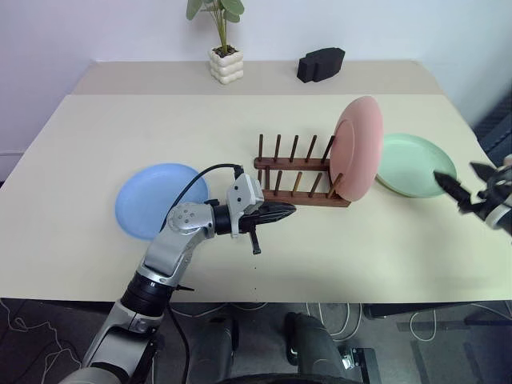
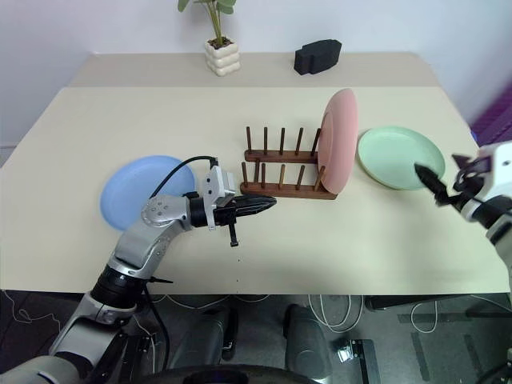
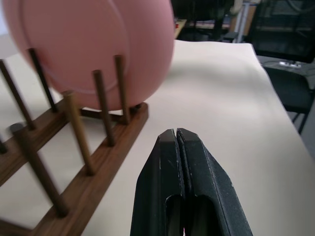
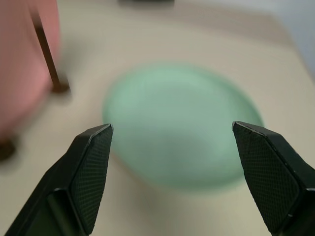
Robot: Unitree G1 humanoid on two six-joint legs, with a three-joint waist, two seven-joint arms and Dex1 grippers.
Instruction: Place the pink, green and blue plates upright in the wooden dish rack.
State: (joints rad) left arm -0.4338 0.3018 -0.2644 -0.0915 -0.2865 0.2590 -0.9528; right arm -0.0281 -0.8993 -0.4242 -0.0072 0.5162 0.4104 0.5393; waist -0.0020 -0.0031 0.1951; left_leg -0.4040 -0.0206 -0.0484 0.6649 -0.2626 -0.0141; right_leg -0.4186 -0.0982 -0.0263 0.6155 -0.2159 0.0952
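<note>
The pink plate (image 1: 358, 148) already stands upright at the right end of the wooden dish rack (image 1: 302, 171), so I judge the green plate (image 1: 415, 165) to be the one the coming move turns on. It lies flat on the bench (image 1: 88, 136), just to the right of the rack, and the right pincer (image 1: 465, 189) hovers near its right-hand edge with both fingers spread wide and empty. In the right wrist view the plate sits straight ahead between the two fingertips (image 4: 93, 167), so the approach looks lined up. This arm is far nearer to it than the other.

The left pincer (image 1: 280, 213) is pressed together, holding nothing, pointing along the front of the rack's near rail. The blue plate (image 1: 158, 198) lies flat to the left of the rack, beside that arm's elbow.
</note>
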